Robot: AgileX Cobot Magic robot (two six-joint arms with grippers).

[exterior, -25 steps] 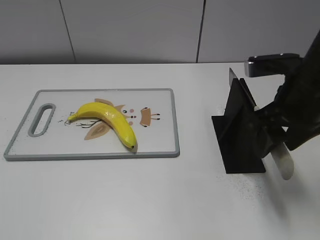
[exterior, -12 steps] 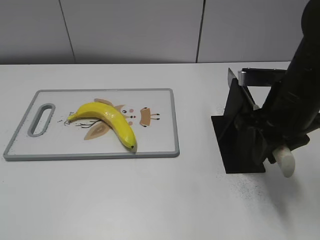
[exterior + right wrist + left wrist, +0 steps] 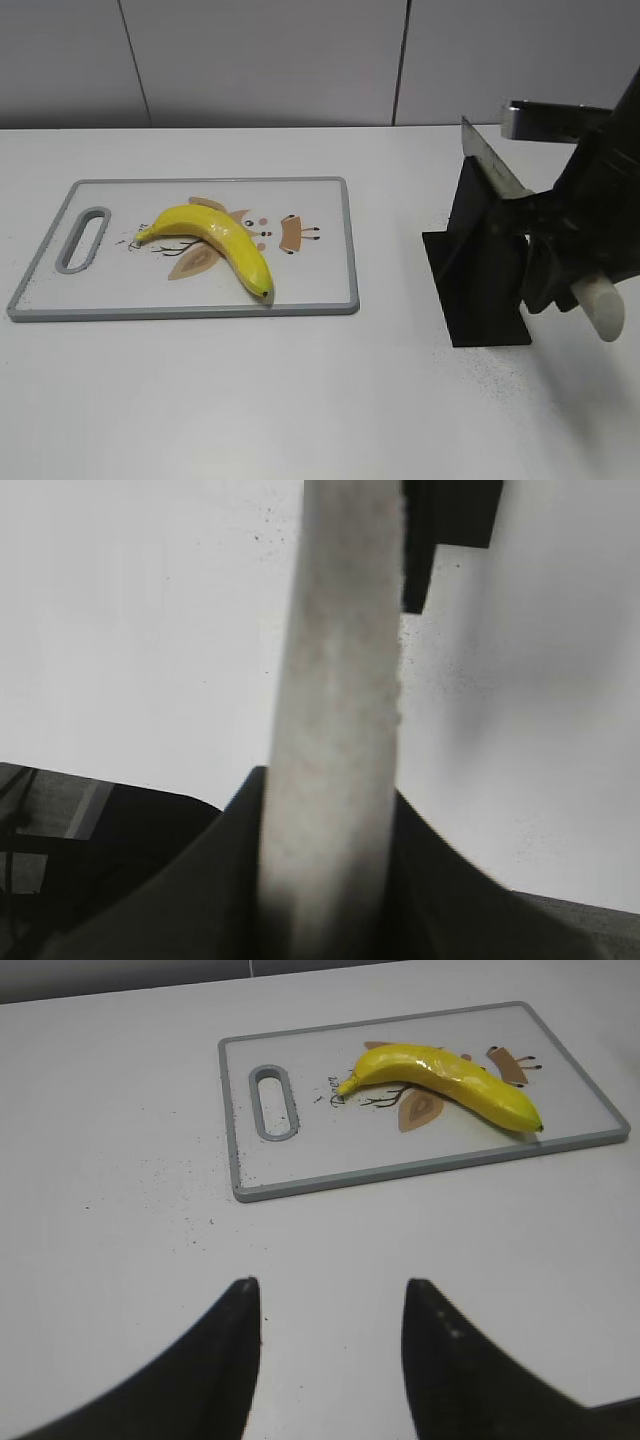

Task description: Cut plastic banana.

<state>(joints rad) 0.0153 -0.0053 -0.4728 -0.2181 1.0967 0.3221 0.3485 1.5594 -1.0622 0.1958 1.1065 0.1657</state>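
A yellow plastic banana lies on a grey-rimmed white cutting board at the left; it also shows in the left wrist view on the board. My right gripper is shut on the white handle of a knife, whose blade points up and left above a black knife stand. In the right wrist view the handle sits between the jaws. My left gripper is open and empty over bare table, short of the board.
The black knife stand stands upright on the table right of the board. A grey wall runs along the back. A dark bar juts out behind the right arm.
My right gripper has lifted the knife up and to the right, so the blade now stands higher above the stand. The banana, the board and the left gripper have not moved.
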